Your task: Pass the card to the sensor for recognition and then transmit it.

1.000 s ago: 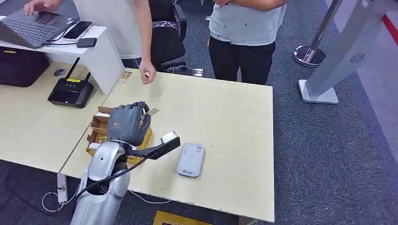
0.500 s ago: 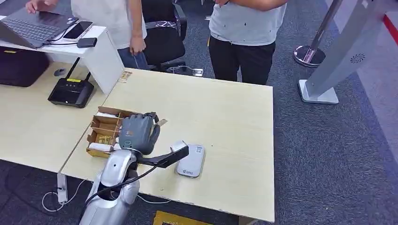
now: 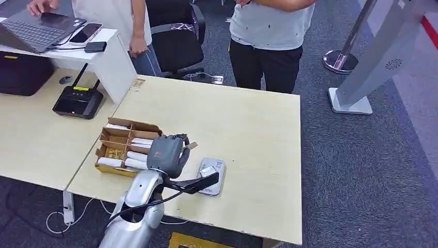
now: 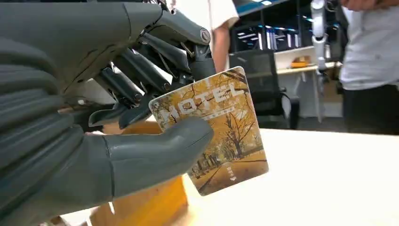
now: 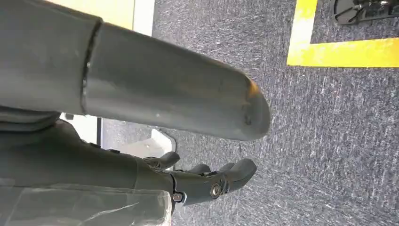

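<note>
Pinching the card (image 4: 217,129) between thumb and dark fingers (image 4: 141,75), the left hand (image 3: 168,151) hovers over the table (image 3: 248,124) near its front edge, between the cardboard box (image 3: 121,144) at the left edge and the grey sensor (image 3: 213,175) just beside it. The card bears an autumn tree picture and the word MOTEL. The right hand (image 5: 207,181) hangs above the carpeted floor (image 5: 329,141), fingers open and holding nothing. Two people stand beyond the table's far edge.
</note>
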Motion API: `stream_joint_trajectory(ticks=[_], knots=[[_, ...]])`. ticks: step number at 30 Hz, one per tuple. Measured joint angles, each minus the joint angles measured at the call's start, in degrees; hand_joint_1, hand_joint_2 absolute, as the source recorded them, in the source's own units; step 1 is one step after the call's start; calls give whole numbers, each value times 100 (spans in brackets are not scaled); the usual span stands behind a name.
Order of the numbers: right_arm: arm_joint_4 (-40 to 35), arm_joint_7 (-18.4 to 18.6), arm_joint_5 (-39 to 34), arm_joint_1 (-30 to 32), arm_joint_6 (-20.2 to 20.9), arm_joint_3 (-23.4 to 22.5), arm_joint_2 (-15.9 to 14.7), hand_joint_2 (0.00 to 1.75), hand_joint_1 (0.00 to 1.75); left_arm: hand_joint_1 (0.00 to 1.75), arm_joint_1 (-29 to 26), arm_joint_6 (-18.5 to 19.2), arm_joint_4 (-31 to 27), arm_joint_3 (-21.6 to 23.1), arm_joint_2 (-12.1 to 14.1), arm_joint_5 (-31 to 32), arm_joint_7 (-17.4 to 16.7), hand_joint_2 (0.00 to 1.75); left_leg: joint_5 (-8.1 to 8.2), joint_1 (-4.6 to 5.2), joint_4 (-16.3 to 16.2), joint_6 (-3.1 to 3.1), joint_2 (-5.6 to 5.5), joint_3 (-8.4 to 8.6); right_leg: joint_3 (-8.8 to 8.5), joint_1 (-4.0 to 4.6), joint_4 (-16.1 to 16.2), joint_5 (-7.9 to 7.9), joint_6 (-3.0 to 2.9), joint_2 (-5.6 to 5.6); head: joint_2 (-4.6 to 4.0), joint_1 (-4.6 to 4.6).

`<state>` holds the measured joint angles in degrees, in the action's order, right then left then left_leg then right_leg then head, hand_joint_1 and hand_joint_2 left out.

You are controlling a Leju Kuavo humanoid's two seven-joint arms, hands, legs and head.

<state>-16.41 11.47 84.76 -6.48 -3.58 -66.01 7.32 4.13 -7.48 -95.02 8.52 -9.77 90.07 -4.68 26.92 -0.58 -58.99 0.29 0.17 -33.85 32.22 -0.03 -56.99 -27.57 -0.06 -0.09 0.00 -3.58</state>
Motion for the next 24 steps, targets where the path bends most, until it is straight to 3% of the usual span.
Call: stream_joint_trajectory(ticks=[13, 24], knots=[[0, 0, 39, -8, -24, 0, 0, 0, 0, 175, 10, -72, 654, -2, -470, -63, 311, 175, 0, 0, 0, 0, 0, 0, 0, 0, 0, 0, 0, 0, 0, 0], [0, -17, 57, -11, -24, 0, 0, 0, 0, 175, 17, -74, 932, -2, -606, -94, 389, 175, 0, 0, 0, 0, 0, 0, 0, 0, 0, 0, 0, 0, 0, 0]])
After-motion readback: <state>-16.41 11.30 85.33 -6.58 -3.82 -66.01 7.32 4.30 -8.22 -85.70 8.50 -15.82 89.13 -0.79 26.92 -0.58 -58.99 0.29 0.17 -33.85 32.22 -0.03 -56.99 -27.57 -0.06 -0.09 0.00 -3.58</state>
